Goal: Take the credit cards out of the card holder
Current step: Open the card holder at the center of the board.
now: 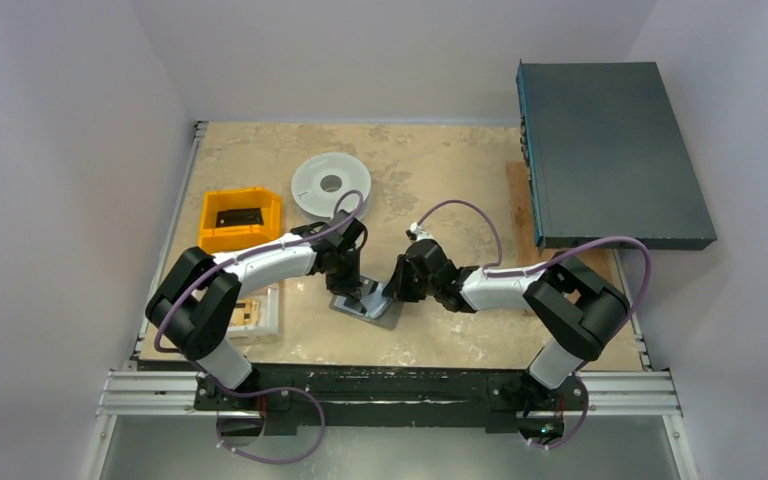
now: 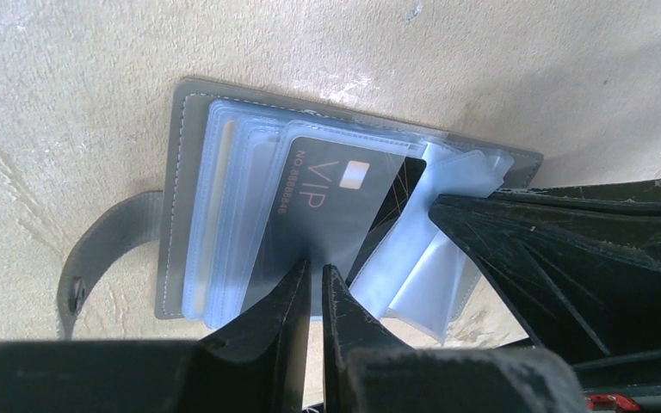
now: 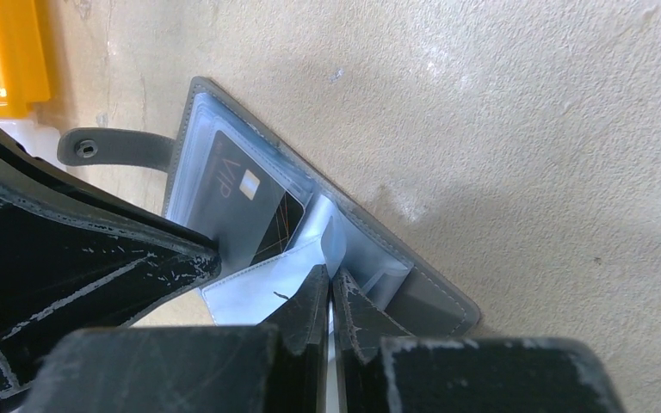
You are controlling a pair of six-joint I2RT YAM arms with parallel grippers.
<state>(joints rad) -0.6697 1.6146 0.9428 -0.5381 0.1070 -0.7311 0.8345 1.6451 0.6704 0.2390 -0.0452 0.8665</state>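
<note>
- Looking down from above, two robot arms reach inward and meet over the card holder point(image 1: 368, 308), which lies opened flat on the tan table point(image 1: 440, 170), near the front edge and roughly midway between the arm bases.
- The card holder is slate-grey, with a fan of clear plastic sleeves point(image 2: 413, 275) inside and a grey snap strap point(image 2: 103, 241) lying on the table beside one short edge.
- One black card point(image 2: 336, 206) sits in the top sleeve (gold letters on it read "VIP"); it is still inside the holder.
- The left gripper point(image 2: 314, 271) points down at the near edge of that sleeve. Its fingers stand almost together with only a thin slit between them, tips at the sleeve's edge. I cannot tell whether they pinch the card or only rest against it.
- The right gripper point(image 3: 329, 280) has its fingers pressed together, tips in the loose sleeves at the holder's fold, where some sleeves stand lifted off the cover. Whether a sleeve is caught between the tips is unclear.
- Farther back on the table lies a pale round spool point(image 1: 328, 185), and to its left a yellow bin point(image 1: 272, 215) holding a black item.
- A dark flat box point(image 1: 610, 150) sits at the right rear.
</note>
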